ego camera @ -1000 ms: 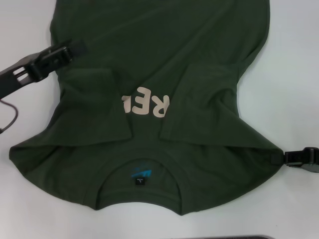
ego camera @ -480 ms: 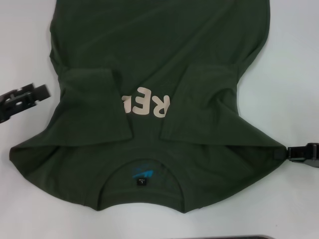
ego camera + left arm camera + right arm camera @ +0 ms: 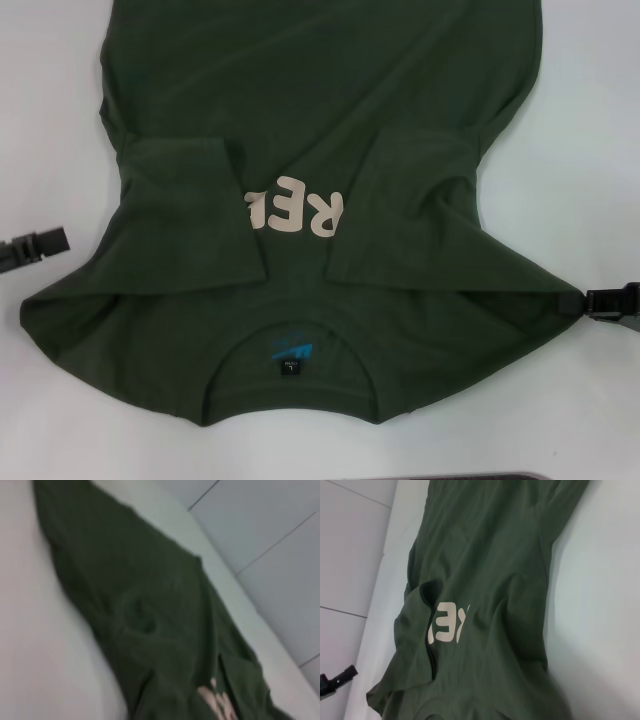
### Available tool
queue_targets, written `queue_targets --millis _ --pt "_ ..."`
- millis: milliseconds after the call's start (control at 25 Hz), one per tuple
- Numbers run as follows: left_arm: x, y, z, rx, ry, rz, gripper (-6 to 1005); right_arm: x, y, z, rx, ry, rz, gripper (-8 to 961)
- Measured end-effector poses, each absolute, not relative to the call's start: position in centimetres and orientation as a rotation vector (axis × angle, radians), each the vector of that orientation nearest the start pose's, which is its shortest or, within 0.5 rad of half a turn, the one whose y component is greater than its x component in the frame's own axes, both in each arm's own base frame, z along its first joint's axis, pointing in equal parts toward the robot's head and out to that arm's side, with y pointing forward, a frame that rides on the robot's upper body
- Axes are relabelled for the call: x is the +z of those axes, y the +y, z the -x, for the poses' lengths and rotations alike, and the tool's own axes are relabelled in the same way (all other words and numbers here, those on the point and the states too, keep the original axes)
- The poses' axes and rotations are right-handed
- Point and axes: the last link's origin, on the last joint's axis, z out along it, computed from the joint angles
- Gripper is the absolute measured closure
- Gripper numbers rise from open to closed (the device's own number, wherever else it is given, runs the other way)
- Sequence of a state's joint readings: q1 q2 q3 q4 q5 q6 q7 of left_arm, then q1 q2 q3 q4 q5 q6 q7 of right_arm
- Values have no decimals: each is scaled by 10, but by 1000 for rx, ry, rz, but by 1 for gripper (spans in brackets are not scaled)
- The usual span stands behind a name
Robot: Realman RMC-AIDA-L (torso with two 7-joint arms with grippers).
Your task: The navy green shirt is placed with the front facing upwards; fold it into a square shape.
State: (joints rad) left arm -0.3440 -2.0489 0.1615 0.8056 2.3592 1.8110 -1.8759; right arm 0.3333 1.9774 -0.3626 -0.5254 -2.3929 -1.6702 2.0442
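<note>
Shirt (image 3: 330, 120) sleeves now folded in; my left end effector (image 3: 35, 246) has released, backed to frame's left edge; right end effector (image 3: 610, 303) clamped on corner.

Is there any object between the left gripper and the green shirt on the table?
Nothing visible. Only bare white table lies between the left gripper, off the shirt's left side, and the navy green shirt. The right gripper sits at the shirt's right corner.
</note>
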Motion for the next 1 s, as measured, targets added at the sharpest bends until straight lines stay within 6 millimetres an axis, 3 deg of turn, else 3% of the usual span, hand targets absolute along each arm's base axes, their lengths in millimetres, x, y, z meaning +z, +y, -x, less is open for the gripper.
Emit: queue_targets --millis 680,1000 --pt "85 242 371 -440 -1741 2227 141 32 230 -376 608 2006 2171 907" --pt "74 250 365 -362 -1785 2301 141 34 234 -375 616 2001 2163 907"
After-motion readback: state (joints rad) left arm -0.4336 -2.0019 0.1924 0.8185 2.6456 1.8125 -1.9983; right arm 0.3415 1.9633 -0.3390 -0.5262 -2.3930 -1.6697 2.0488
